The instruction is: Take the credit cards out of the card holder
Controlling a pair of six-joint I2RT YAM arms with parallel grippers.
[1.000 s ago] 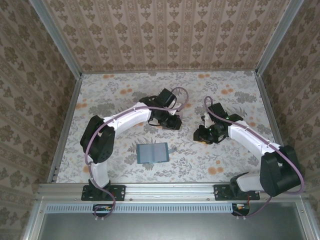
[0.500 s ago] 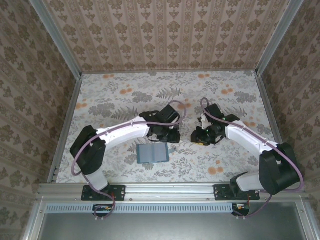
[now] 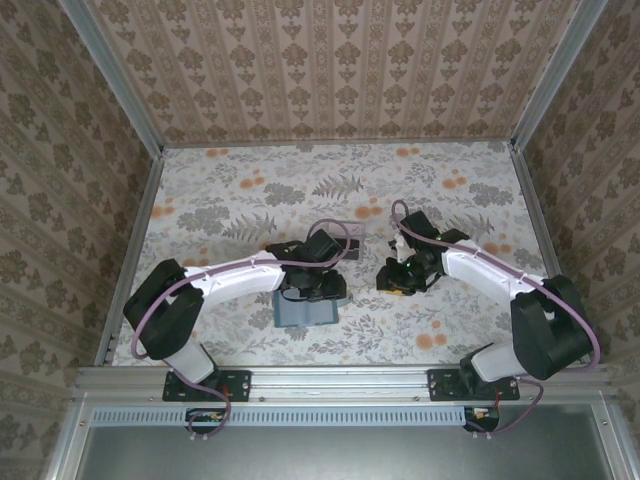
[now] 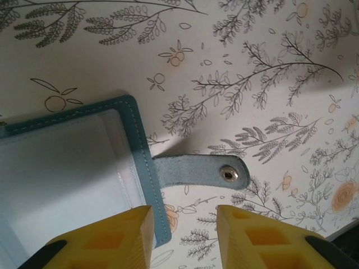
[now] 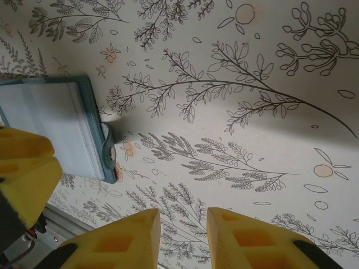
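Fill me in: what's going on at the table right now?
The card holder lies open on the table. The left gripper hangs open right over its strap-side edge, the snap strap just ahead of its fingers, gripping nothing. The right gripper is open too, over bare table to the holder's right and apart from it. A pale flat rectangle, possibly one card, lies farther back. Cards inside the holder cannot be made out.

No text, label, brand, number or sign can be read. The wallet (image 4: 136, 140), its snap tab (image 4: 193, 171) and the floral table (image 4: 252, 67) are unmarked.
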